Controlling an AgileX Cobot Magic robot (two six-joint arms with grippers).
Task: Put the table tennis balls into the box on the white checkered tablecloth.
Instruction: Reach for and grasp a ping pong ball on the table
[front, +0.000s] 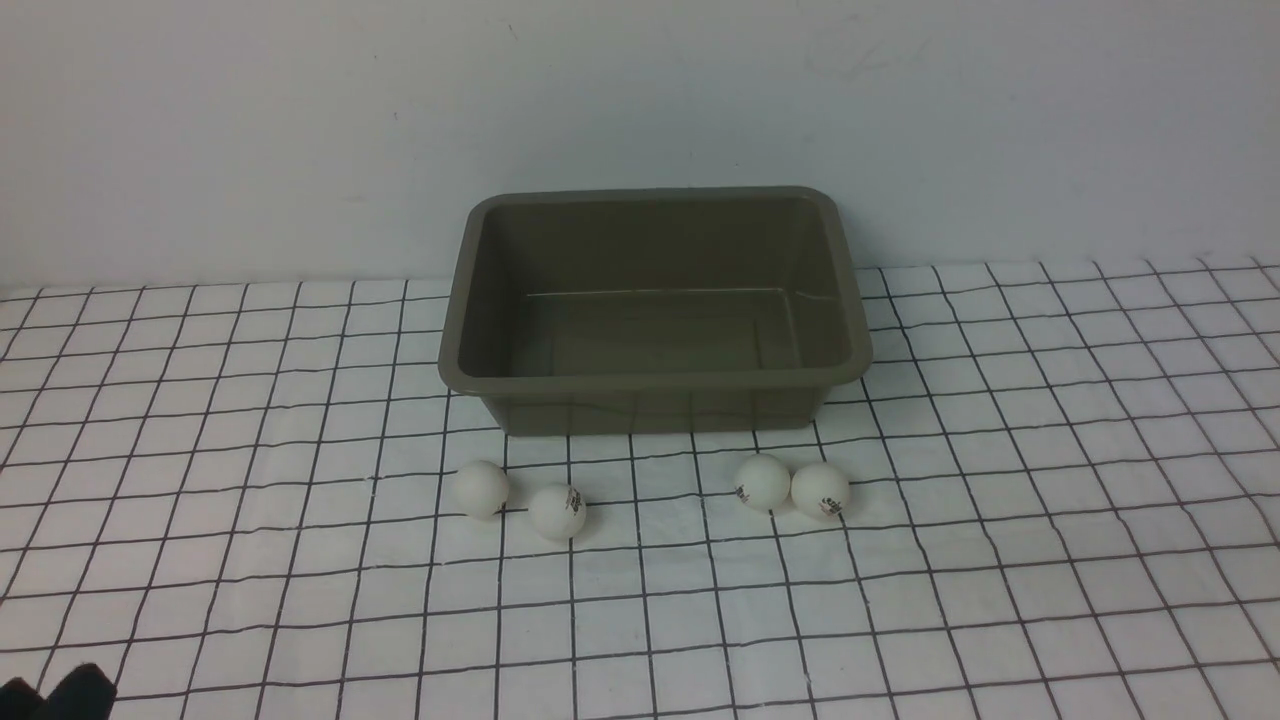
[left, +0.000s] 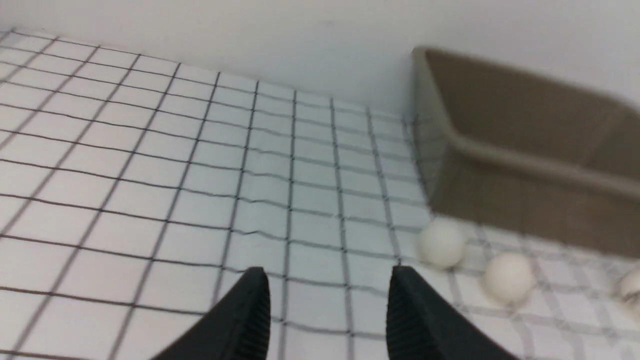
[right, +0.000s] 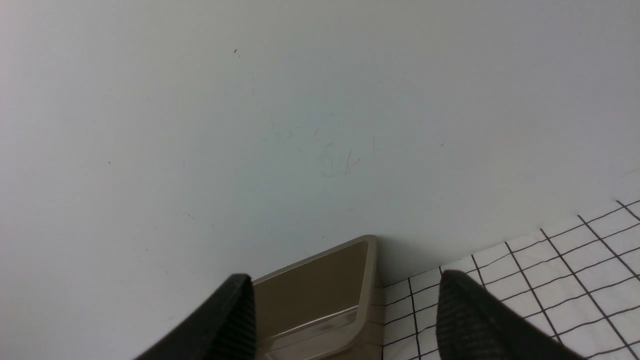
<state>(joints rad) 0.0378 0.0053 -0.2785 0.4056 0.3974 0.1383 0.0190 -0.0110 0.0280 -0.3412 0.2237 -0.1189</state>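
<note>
Left fingers (left: 245, 315) apart, empty | right fingers (right: 470, 320) apart, empty | left wrist view: box (left: 525, 210) cropped, balls (left: 441, 244) blurred

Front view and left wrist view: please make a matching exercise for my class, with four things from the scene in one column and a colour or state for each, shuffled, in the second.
Things
1. box
2. table tennis balls
3. left gripper
4. tablecloth

Descriptions
A. black, open, holding nothing
B. olive, nothing inside
C. white with a thin black grid
D. white, lying on the tablecloth in front of the box

Pairs: 1-B, 2-D, 3-A, 4-C
</note>
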